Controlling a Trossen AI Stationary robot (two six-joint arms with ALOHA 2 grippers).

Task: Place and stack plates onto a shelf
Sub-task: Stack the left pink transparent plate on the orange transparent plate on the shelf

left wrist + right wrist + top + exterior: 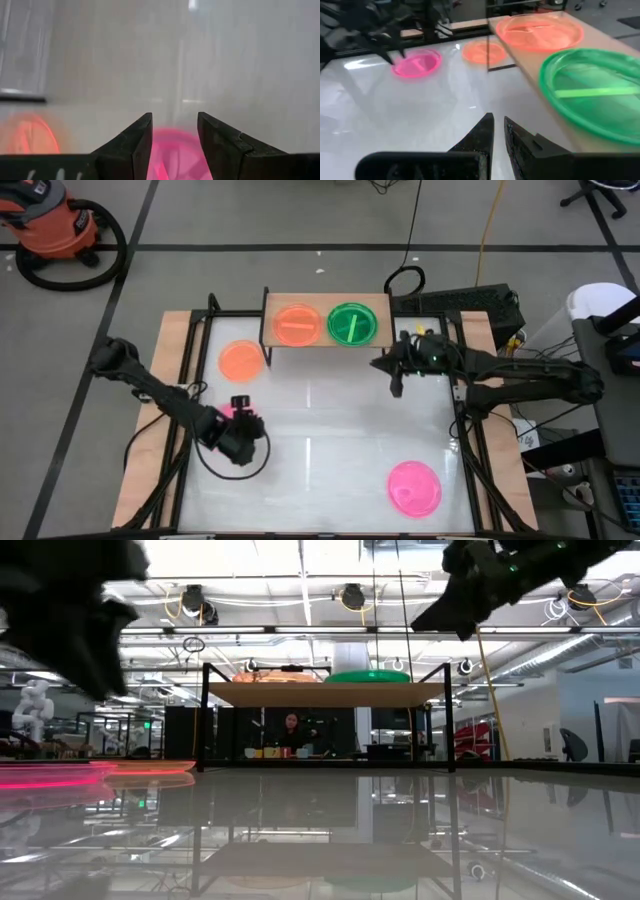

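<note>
Glossy white tabletop (330, 430), busy workshop beyond.
Neon orange (297, 325) and green translucent plates (352, 323) sit on the light-wood shelf (272, 330); left gripper (174, 145) open over a half-hidden pink plate (172, 157); right gripper (498, 134) nearly closed, empty.

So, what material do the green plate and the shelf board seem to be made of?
The green plate looks like translucent glossy plastic: it glows neon and light reflects off its rim. The shelf board appears to be light, matte wood, judging by its pale tan surface; its legs look like thin black metal.
</note>
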